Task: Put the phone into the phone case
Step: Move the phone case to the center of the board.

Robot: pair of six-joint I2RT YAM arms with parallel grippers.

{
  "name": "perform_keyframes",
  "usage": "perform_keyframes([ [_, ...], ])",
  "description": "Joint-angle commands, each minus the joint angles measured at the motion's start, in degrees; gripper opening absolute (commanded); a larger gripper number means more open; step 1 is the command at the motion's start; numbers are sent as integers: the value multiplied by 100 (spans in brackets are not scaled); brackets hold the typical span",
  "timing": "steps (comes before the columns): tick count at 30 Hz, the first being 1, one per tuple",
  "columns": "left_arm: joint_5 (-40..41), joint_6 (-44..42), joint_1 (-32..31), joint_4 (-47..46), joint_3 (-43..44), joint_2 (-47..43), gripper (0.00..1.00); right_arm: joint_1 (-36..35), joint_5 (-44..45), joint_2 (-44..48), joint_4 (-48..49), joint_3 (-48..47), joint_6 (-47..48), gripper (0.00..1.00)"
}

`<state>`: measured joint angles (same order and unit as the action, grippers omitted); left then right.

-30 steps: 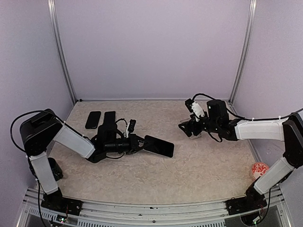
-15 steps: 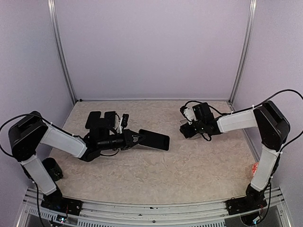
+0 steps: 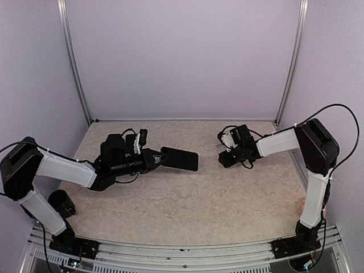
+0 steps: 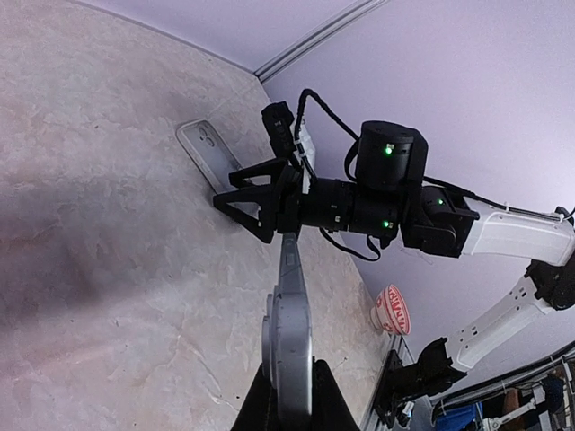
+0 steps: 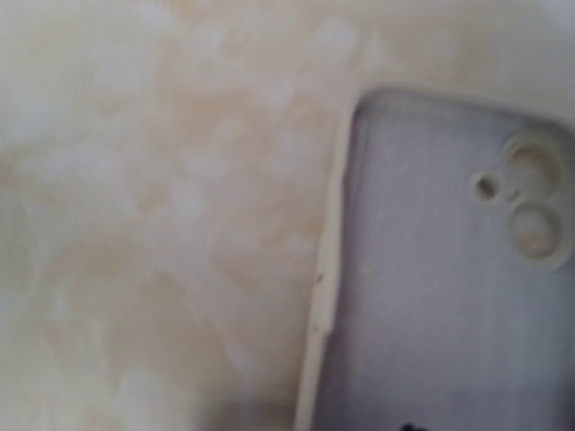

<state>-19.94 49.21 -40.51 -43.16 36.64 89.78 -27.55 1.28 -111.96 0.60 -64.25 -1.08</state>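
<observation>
**benchbot_42:** Trying to find the phone case [image 4: 202, 144] here, where is it?

**yam_fan:** Flat on the tabletop [image 3: 199, 210], over toward the far right corner. It's a see-through shell with a pale rim and two round lens cutouts in one corner. The right wrist view has it filling about the right half. No logo or print on it that I can make out, though that view is pretty blurry.

**benchbot_42:** And the right end effector [image 4: 225, 189]?

**yam_fan:** It's low at one end of the case with its jaws parted partway. I can't tell if the tips are actually touching the shell.

**benchbot_42:** What about the phone [image 3: 181, 158]?

**yam_fan:** It's a black slab, pinched at one end by the left end effector [image 3: 156, 160], which is clamped tight on it. It's held up off the tabletop, sticking out toward the right arm, well apart from the case. In the left wrist view you see it edge-on, pointing at the right end effector.

**benchbot_42:** Any writing anywhere?

**yam_fan:** Only a white cup or bowl with red print, near the right arm's base. The print is too small to read.
</observation>
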Motion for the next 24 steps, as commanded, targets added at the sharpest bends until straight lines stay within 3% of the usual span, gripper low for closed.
perform_keyframes([
  [1, 74, -96, 43, -191, -10, -197, 0, 65, -119, -162, -175, -99, -67, 49],
  [7, 95, -88, 43, -199, -34, -199, 0, 83, -300, -209, -181, -89, -76, 36],
  [12, 139, -88, 47, -222, -82, -231, 0, 81, -457, -273, -192, -88, -72, 11],
  [15, 140, -75, 46, -257, -100, -233, 0, 83, -641, -291, -183, -61, -60, 2],
  [24, 265, -74, 76, -362, -162, -349, 0, -176, -1254, 190, 90, 278, 198, 0],
])
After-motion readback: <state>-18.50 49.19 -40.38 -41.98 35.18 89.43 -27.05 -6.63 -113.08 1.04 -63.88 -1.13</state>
